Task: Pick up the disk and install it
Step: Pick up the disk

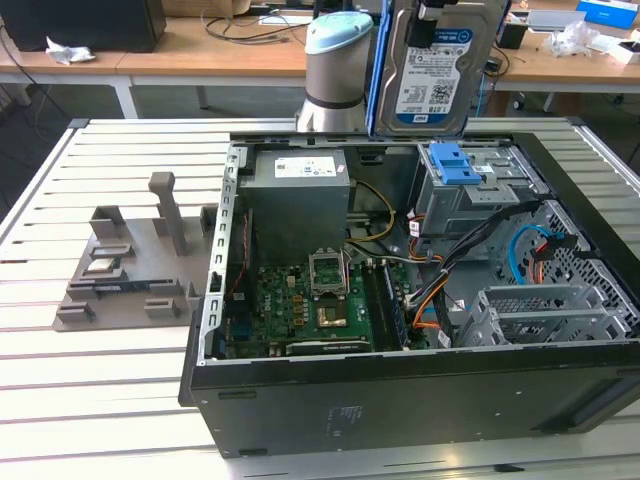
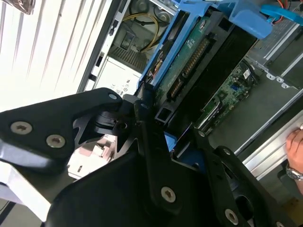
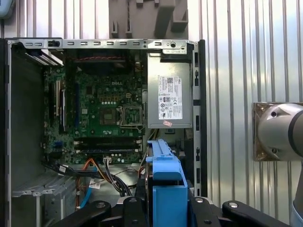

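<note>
Black bolted claw (image 2: 165,120) clamped on the flat silver, blue-railed disk (image 1: 435,75), upright above the open black case (image 1: 400,400)

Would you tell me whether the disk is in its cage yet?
Out: the gripper holds the disk upright above the cage in the case.

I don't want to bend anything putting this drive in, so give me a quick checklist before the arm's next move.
1. Grip: ok. The tool is shut on the disk, at its blue rails.
2. Disk lined up with the cage: cannot tell; it hangs upright above the case.
3. Cage slot free: cannot tell.
4. Cage free of cables: not ok, they run beside it.
5. People clear: not ok, a hand is near the case.
</note>
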